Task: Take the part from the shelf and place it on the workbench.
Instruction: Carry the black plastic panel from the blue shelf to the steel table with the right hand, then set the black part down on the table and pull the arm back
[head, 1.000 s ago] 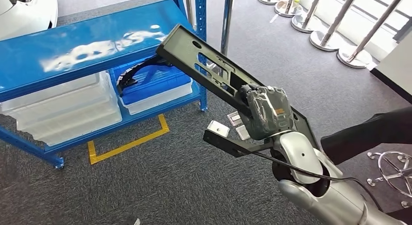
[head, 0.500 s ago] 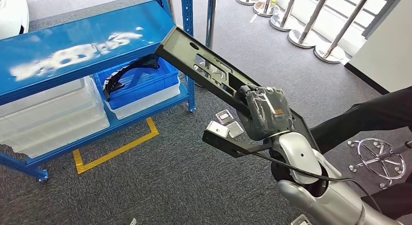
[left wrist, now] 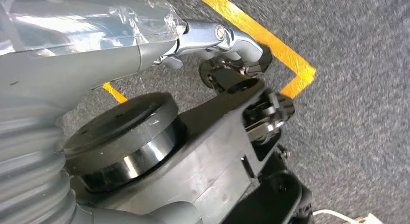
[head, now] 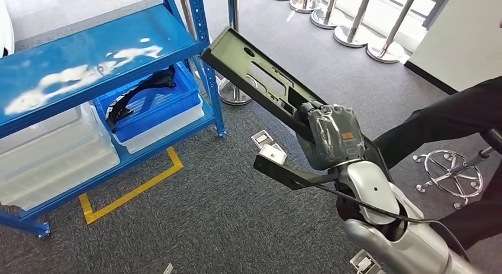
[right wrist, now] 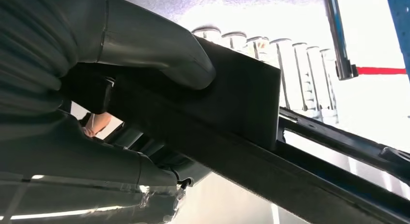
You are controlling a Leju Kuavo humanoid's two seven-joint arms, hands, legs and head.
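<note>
**Long part in transit, clear of the shelf**

The blue shelf (head: 89, 61) stands close; the part's (head: 260, 79) far end could clip its corner post during a turn. The long black part juts forward over the carpet, gripped near its lower end by the right hand (head: 331, 138). The left hand (left wrist: 232, 79) hangs holding nothing, fingers curled. The shelf has slid leftward in view since before.

View turns away from the shelf; part stays gripped

The blue shelf (head: 100, 67) and its blue bin (head: 155, 102) have slid left across the head view, a camera shift rather than a move of those things. The yellow floor marking (head: 131, 190) has shifted left too. More grey wall (head: 462, 37) now appears far right. The right hand (head: 331, 135) still holds the black part (head: 260, 84), raised slightly in the frame.
</note>
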